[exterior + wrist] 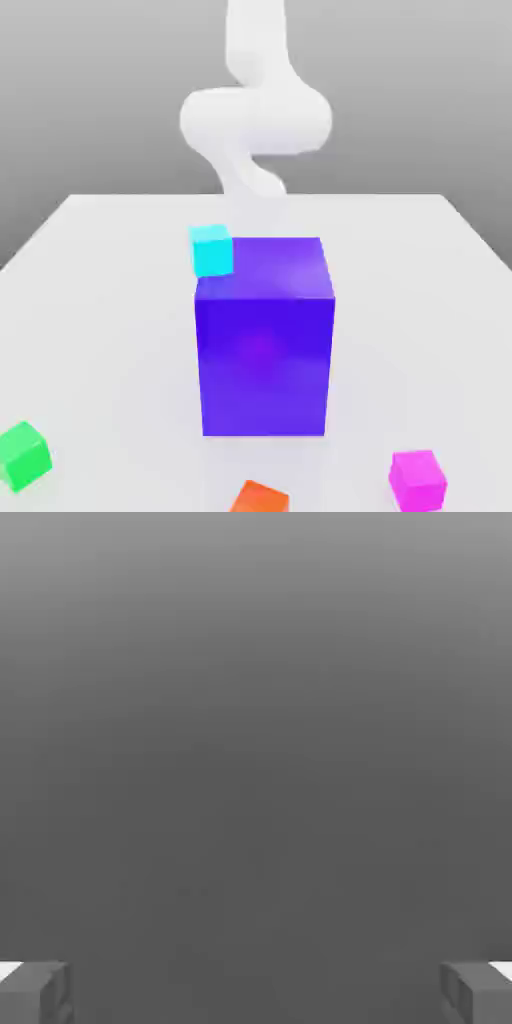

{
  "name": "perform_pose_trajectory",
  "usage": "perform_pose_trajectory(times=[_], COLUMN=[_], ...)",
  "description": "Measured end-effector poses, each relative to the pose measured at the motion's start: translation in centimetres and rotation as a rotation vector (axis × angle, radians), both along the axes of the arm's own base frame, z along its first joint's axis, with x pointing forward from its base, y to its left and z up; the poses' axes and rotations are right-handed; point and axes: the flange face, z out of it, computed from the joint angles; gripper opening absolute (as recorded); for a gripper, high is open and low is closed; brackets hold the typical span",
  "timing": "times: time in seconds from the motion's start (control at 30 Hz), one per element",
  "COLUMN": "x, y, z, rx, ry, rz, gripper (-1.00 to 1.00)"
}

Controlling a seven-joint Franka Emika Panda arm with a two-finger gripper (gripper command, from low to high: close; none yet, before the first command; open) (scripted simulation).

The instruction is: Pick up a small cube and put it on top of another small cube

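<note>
Nearest the camera in the exterior view sits the orange cube, cut off by the lower edge of the picture. Just as near, toward the exterior view's right, the small magenta cube rests on the tabletop, well apart from the others; it is probably the one to lift. The green cube lies toward the left, turned at an angle. With several small cubes about, the likeliest early mistake is taking or stacking on the wrong one, since the task sentence gives no colours.

Farther back stands the big blue-purple block, between the arm and these cubes. It is tall, so a low, straight reach forward could strike it and shove it into the orange cube. A cyan cube appears at the block's upper left corner; whether it rests on top or stands behind, I can't tell. If it is on top, a knock to the block could tip it off.

Farthest away is the white arm. In the hand view, the hand has its fingers spread wide, with nothing between them. If it comes down off-centre or out of line with the magenta cube's sides, a finger could land on the cube or twist it. Later, letting go off-centre or too high could topple the stack.
</note>
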Motion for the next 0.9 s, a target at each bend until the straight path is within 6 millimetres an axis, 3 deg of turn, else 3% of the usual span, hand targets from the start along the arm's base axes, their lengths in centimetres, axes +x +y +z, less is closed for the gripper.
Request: perform_pose_trajectory(times=[0.2,0.43,0.63,0.77,0.9], x=[6.3,10.9,12.5,12.3,11.6], y=[2.9,7.7,12.0,15.0,16.6], z=[-8.0,-18.3,-27.6,-33.8,-39.7], rx=[-0.072,-0.170,-0.273,-0.356,-0.446], ry=[0.125,0.244,0.332,0.384,0.436], rz=[0.285,0.598,0.859,1.040,1.201], gripper=[0.00,0.00,0.00,0.00,0.00])
